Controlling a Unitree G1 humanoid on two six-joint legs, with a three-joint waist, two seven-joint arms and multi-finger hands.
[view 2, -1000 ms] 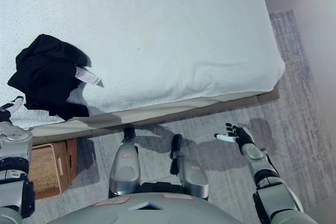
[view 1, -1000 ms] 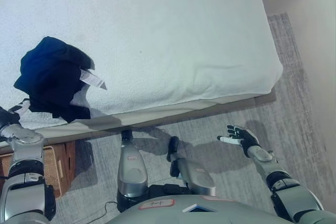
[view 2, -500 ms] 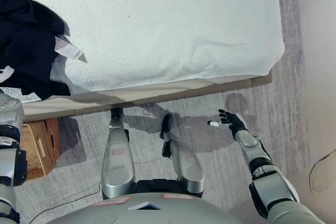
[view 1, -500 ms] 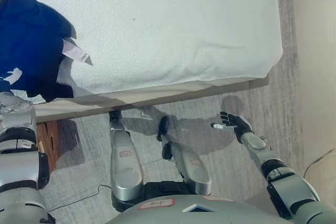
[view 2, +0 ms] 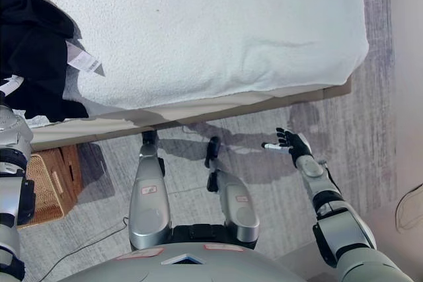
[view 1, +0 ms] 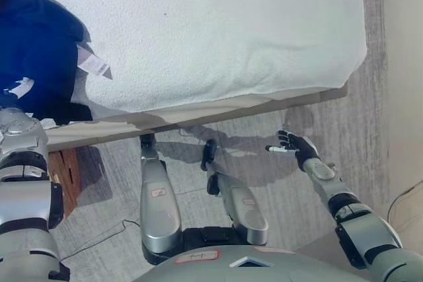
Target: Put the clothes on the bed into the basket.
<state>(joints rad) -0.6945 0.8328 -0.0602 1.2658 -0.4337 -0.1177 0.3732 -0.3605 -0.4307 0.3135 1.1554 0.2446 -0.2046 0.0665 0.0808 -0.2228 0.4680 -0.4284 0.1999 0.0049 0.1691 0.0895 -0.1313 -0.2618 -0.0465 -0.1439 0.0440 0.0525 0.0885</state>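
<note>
A dark heap of clothes (view 1: 39,44) with a white tag (view 1: 92,65) lies on the white bed (view 1: 225,24) at its left near edge. My left hand (view 1: 18,90) rests on the near edge of that heap, dark against the dark cloth, so its grip does not show. My right hand (view 1: 295,148) is open and empty, held out over the grey rug at the right, below the bed's near corner. The brown wicker basket (view 2: 51,177) stands on the floor at the lower left, beside the bed and partly behind my left arm.
The bed's near edge (view 1: 198,113) runs across the middle of the view. A grey rug (view 1: 370,130) covers the floor in front of it. A strip of bare light floor (view 1: 403,97) lies at the far right.
The camera has shifted, so the bed sits further up. My left hand has moved from the bed's edge onto the dark clothes. My right hand stays held out and open.
</note>
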